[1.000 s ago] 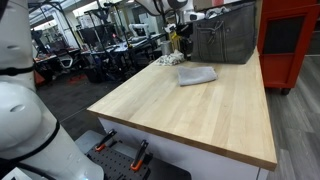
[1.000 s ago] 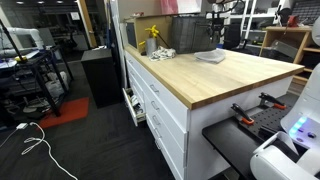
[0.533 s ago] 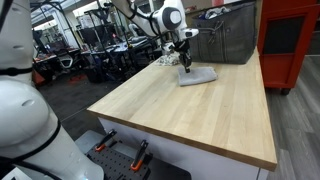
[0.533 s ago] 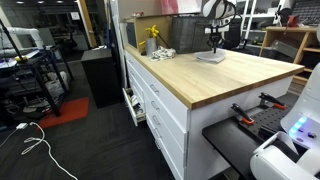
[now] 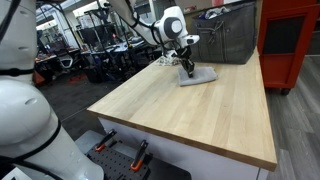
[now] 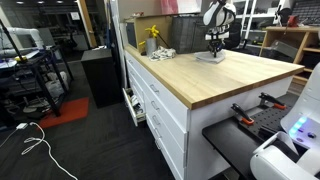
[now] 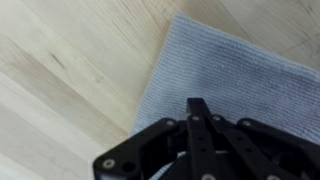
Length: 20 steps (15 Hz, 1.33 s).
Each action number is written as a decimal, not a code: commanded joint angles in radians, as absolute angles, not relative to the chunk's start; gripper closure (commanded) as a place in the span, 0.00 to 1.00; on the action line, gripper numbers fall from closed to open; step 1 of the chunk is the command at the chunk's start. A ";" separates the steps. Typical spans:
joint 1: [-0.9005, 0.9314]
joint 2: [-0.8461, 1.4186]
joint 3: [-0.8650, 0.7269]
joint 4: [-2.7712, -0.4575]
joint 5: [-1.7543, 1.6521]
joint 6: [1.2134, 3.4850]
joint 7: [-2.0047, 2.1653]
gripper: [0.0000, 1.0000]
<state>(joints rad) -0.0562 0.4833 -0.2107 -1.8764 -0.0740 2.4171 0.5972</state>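
Note:
A folded grey cloth (image 5: 203, 76) (image 6: 208, 58) lies at the far end of the pale wooden tabletop (image 5: 190, 120) (image 6: 200, 82). My gripper (image 5: 188, 70) (image 6: 212, 49) is shut and points down at the cloth's near edge in both exterior views. In the wrist view the two black fingers are pressed together, and my gripper (image 7: 198, 104) has its tips over the grey cloth (image 7: 250, 80). I cannot tell whether any fabric is pinched between them. Bare wood shows to the left of the cloth.
A grey metal bin (image 5: 225, 40) stands just behind the cloth, with a red cabinet (image 5: 290, 40) beyond it. A yellow-topped grey container and a pale crumpled object (image 6: 165, 52) sit near the table's far corner. Drawers (image 6: 150, 100) line the table's side.
The arm has come down to the cloth. The jaws went from partly open to shut. The cloth has not visibly shifted.

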 commanded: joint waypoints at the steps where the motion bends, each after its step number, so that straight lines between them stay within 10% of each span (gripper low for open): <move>1: -0.036 0.510 -0.226 -1.880 -0.079 2.457 0.606 1.00; 20: -0.015 0.334 -0.178 -2.173 0.014 2.453 0.580 1.00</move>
<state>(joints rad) -0.0356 0.4187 -0.1996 -2.0256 -0.0269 2.4379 0.5734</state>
